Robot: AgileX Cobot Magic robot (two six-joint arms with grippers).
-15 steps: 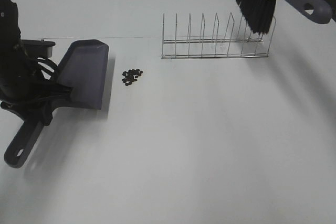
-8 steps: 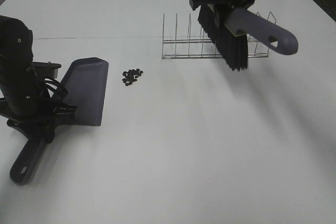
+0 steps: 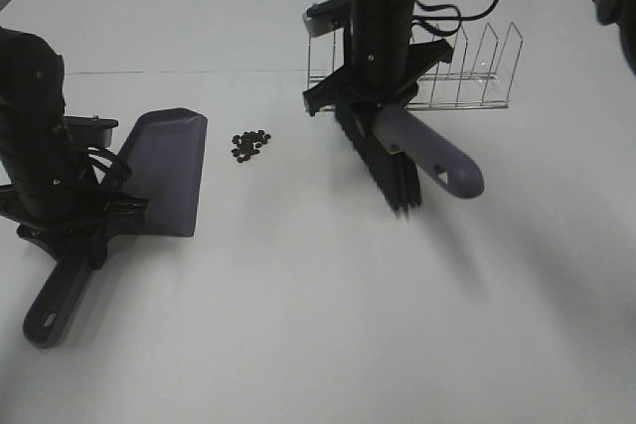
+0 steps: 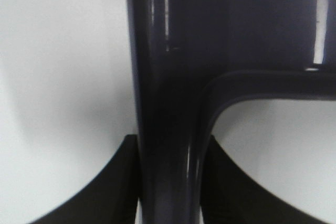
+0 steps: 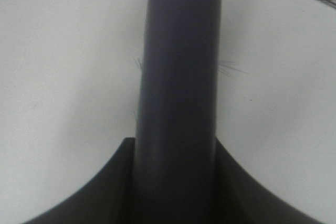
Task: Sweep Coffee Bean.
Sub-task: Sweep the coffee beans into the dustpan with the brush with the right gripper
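Between the dustpan [image 3: 169,158] pinched by the left gripper [image 4: 169,148] and the brush [image 3: 396,146] pinched by the right gripper [image 5: 176,148], the coffee bean [image 3: 250,144] cluster stretches diagonally.

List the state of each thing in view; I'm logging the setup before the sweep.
Dustpan, lying on the table, mouth toward the beans, no beans in it.
Coffee beans, loose cluster on the table, unswept.
Brush, bristles down, right of the beans, apart from them.
Wire rack, upright, visible slots empty.
Left tool, shut on the dustpan handle.
Right tool, shut on the brush handle.
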